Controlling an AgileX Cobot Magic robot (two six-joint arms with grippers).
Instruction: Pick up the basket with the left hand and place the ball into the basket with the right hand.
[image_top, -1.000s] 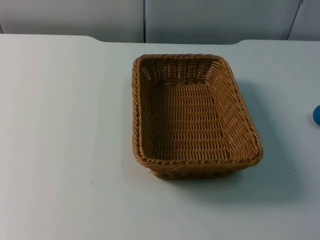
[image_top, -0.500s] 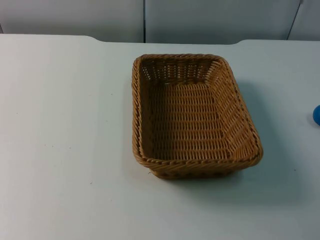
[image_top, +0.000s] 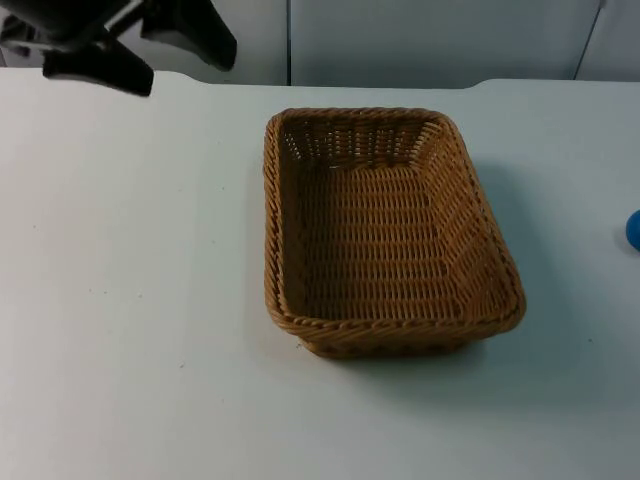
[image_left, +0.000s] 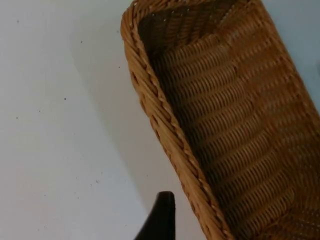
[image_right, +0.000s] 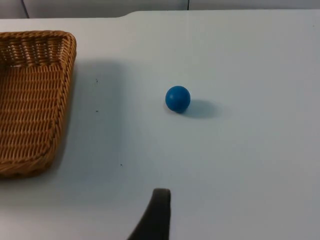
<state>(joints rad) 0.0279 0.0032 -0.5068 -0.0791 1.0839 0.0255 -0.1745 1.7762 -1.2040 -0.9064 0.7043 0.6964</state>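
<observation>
Tan wicker, blue ball, white tabletop

The basket (image_top: 385, 230) is honey-tan woven wicker with a braided rim; the ball (image_right: 177, 98) is plain bright blue. The tabletop (image_top: 130, 300) is white with tiny dark specks, the left end effector (image_top: 140, 50) black, the partition wall (image_top: 430, 40) grey.
</observation>
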